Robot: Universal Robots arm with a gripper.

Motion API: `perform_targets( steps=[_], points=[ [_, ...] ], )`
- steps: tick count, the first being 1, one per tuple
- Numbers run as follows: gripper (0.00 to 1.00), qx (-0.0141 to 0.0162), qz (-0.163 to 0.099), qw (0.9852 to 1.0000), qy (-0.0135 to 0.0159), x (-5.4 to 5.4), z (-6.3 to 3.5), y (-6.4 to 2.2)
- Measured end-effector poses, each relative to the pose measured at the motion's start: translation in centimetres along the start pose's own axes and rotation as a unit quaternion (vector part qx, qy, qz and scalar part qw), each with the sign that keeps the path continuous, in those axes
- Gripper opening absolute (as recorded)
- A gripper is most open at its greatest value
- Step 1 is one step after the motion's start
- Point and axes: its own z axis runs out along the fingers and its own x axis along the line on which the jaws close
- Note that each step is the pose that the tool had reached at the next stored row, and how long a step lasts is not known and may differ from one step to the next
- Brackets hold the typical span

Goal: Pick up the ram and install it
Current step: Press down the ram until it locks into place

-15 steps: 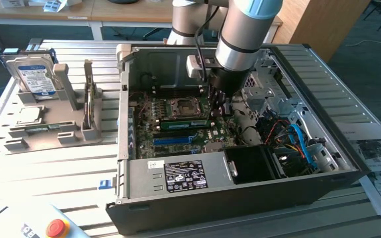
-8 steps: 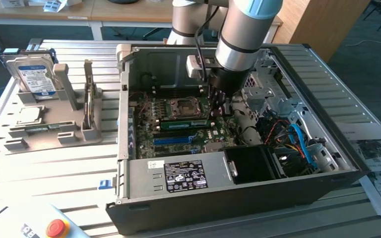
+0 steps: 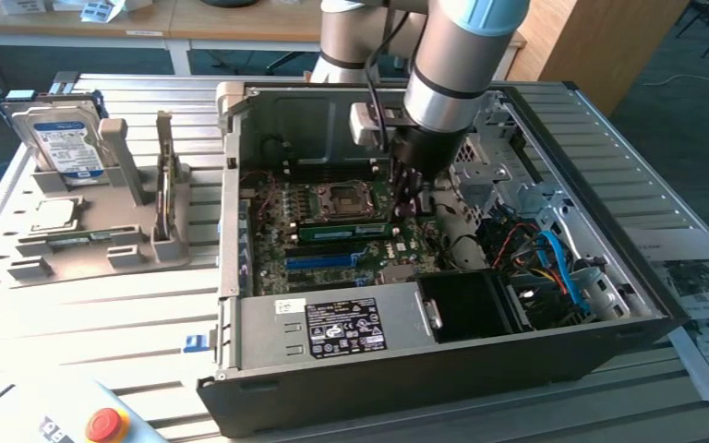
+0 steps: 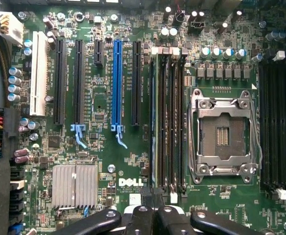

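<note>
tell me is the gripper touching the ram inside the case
Cannot tell: the exterior view has the gripper tip close by the ram, but the meeting point is hidden.

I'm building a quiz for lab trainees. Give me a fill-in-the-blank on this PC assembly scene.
1. The gripper hangs over the motherboard with its fingers ___.
2. The processor socket is ___.
3. The hard drive stands outside the computer case, on the exterior view's ___.
Missing words: shut; empty; left.
</note>
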Motion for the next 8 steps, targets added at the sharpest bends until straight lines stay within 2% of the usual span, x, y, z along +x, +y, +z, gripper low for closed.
perform_targets(
  steps=[8],
  points=[
    [0.10,0.0000,0.000,1.0000,0.0000,0.01,0.10,-0.04]
  ],
)
